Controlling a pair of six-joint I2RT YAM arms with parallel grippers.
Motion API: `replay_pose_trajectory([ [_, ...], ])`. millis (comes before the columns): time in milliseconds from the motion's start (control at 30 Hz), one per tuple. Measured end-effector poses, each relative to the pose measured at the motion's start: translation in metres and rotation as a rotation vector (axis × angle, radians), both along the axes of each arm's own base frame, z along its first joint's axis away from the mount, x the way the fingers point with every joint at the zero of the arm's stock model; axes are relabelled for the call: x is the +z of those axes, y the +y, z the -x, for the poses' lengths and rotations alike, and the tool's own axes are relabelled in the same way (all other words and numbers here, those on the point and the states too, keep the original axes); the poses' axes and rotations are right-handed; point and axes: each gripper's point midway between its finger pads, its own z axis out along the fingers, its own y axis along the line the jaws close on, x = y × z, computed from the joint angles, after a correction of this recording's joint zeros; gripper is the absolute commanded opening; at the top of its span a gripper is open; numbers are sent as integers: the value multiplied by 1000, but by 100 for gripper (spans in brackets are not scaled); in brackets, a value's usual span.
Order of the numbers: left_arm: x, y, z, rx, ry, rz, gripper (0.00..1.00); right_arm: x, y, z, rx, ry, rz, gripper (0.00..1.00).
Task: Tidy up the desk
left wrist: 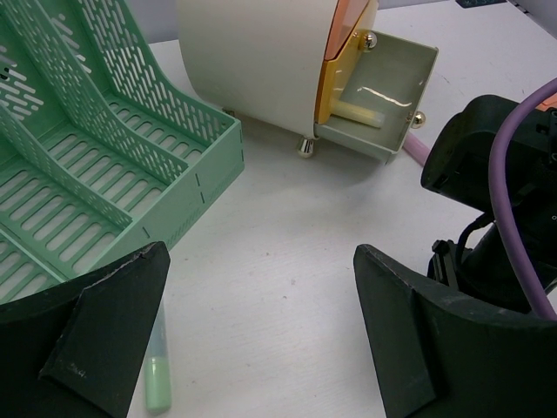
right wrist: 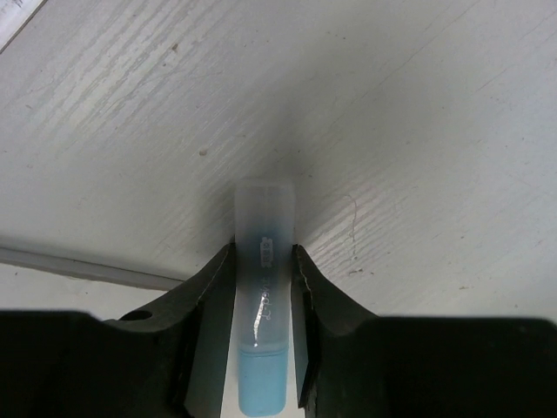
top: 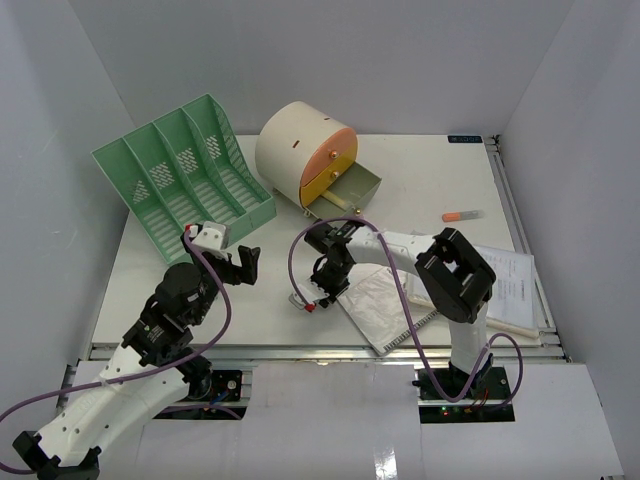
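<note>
1. The large flat white rectangular worktop (top: 430, 180) fills the middle of the overhead view, just beyond both arm bases, with walls on three sides. Everything loose sits on it.
2. Handling (judgement): the worktop looks rigid, heavy and fixed, not something to lift or grip. The surface is smooth painted board with faint grain, so round pens will likely roll or slide on it. Grip the loose items instead: pens mid-barrel, paper by an edge.
3. Right pincer (right wrist: 263, 257): clenched on a blue-bodied pen with a frosted clear cap (right wrist: 264, 213). The cap end points down at the worktop, close above it; contact can't be told.
4. Left pincer (left wrist: 261, 331): released, jaws spread wide, nothing between them, hovering near the rack's front corner.
5. Counts, storage:
   - 1 mint-green slotted plastic file rack (top: 185, 170), far left, looks like four slots.
   - 1 cream drum-shaped drawer unit with an orange-yellow face (top: 295, 145), far centre.
   - 1 grey-green drawer (left wrist: 383, 87), pulled open, with 1 pale cream stick (left wrist: 357, 113) inside.
6. Counts, loose:
   - 3 pens: the blue one gripped, 1 light green pen (left wrist: 157, 374) lying beside the rack, and 1 orange-capped marker (top: 462, 215) far right, well apart from the rest.
   - 1 white spiral notebook (top: 380, 300) near the front edge.
   - Printed white paper sheets (top: 512, 280) at right, partly under the right arm; number can't be told.
</note>
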Motion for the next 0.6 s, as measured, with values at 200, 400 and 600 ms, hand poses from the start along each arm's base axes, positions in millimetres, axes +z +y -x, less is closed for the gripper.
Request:
replay_pose_trajectory([
  [200, 0, 0, 0, 4, 2, 2, 98, 0, 0, -1, -34, -2, 13, 9],
  [400, -3, 0, -2, 7, 12, -4, 98, 20, 4, -15, -100, -18, -25, 8],
  [600, -11, -3, -5, 4, 38, -22, 98, 98, 6, -67, -198, -201, -185, 8],
])
